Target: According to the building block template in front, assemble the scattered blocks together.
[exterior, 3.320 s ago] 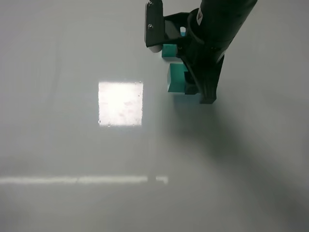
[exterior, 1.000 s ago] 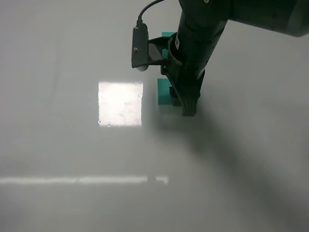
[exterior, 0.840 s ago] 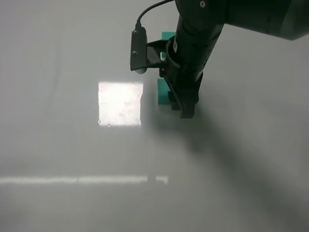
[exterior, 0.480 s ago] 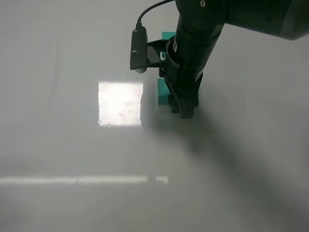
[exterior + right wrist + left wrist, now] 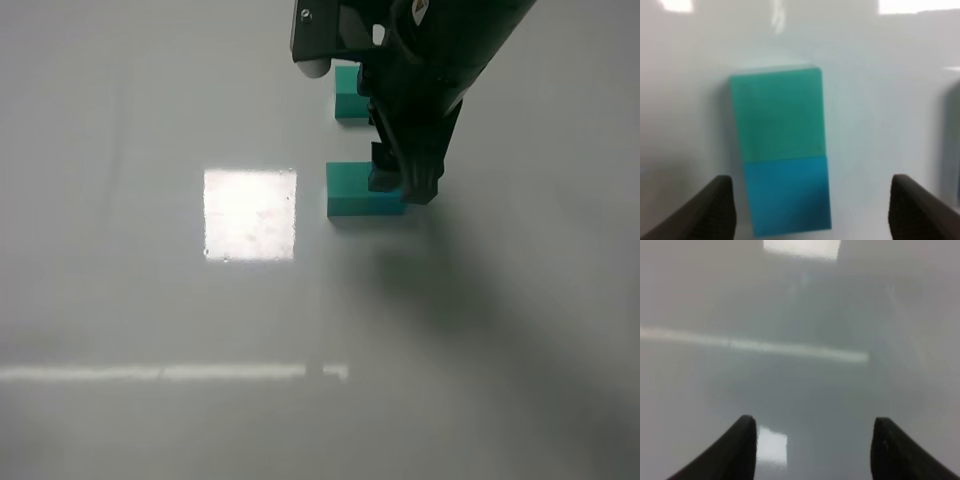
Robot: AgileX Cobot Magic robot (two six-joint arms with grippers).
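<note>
Showing the right gripper (image 5: pixel 810 212) released, its fingers spread on either side of the two blocks (image 5: pixel 780 150), green touching blue, lying between them. The left gripper (image 5: pixel 812 450) is parted and empty. Risk: a trailing fingertip could nudge the pair apart on withdrawal.

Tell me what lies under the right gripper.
Under the open right gripper lie two cubes joined flush, one green and one blue, on the table. In the high view, the arm covers the blue one.

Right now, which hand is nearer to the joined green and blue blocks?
The right hand: open, directly over the joined blocks. The left hand shows only bare table.
</note>
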